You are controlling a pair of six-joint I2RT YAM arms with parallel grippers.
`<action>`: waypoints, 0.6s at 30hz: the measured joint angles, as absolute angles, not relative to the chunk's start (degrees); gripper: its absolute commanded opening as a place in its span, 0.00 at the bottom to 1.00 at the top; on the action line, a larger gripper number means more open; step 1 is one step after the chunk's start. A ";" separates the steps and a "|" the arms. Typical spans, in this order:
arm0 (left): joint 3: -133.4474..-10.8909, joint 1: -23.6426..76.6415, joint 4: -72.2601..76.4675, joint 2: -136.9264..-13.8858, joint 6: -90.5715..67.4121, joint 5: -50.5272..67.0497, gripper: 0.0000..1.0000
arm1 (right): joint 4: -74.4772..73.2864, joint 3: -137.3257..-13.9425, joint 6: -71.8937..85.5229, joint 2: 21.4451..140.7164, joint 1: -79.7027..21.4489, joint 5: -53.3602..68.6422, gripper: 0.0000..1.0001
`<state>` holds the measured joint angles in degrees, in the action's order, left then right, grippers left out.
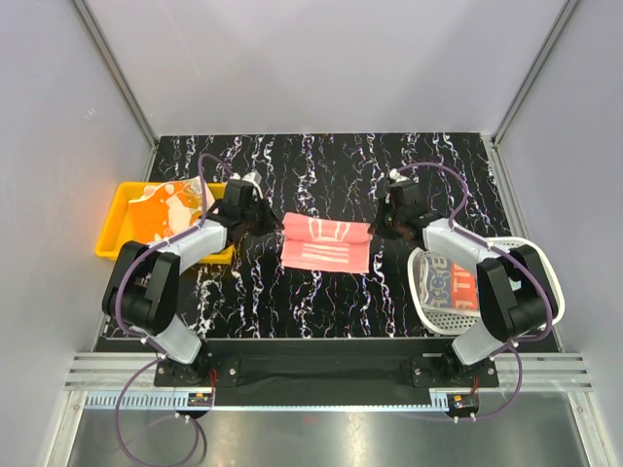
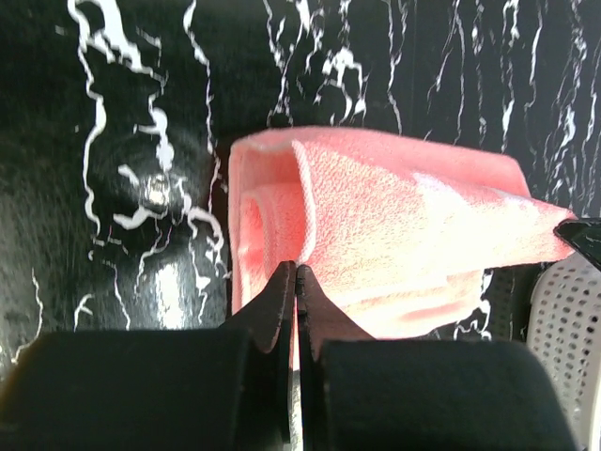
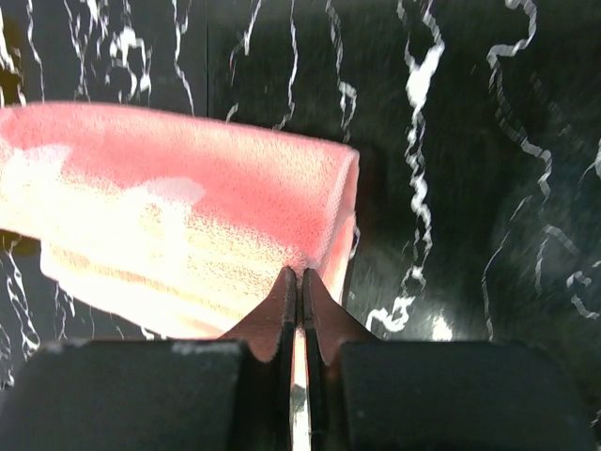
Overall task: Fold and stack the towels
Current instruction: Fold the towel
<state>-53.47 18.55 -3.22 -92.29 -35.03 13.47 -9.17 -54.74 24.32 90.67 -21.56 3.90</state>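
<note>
Evidently everything hinges on how the pink towel [image 1: 326, 243] lies between the two arms. It sits mid-frame in the top view on the black marbled surface [image 1: 321, 302], already doubled over, its long axis running left to right across the picture. The left hand [image 1: 255, 216] is at its left short end and the right hand [image 1: 382, 222] at its right short end, so each arm is nearest its own end and neither has to cross over.

In both wrist views the fingers are pressed together, tips meeting on the towel's near edge. They look clamped on a thin fold of cloth, though the pinch itself is partly hidden by the tips.

The likely next fold brings the far long side over toward the near one, with the cloth kept taut.

A printed towel [image 1: 165, 209] lies in the yellow tray [image 1: 109, 238] at centre left, and another [image 1: 453, 282] in the white basket [image 1: 428, 302] at centre right.
</note>
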 measured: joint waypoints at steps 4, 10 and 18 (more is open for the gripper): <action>-50.13 19.35 -2.28 -91.05 -35.00 13.04 0.00 | -8.62 -51.64 25.12 89.17 -22.87 3.92 0.05; -46.72 19.81 -1.48 -89.14 -34.98 12.88 0.00 | -8.32 -48.27 25.85 87.83 -24.51 3.70 0.09; -43.88 20.73 -0.08 -87.31 -34.11 13.13 0.19 | -7.70 -45.41 26.89 85.80 -24.75 3.55 0.36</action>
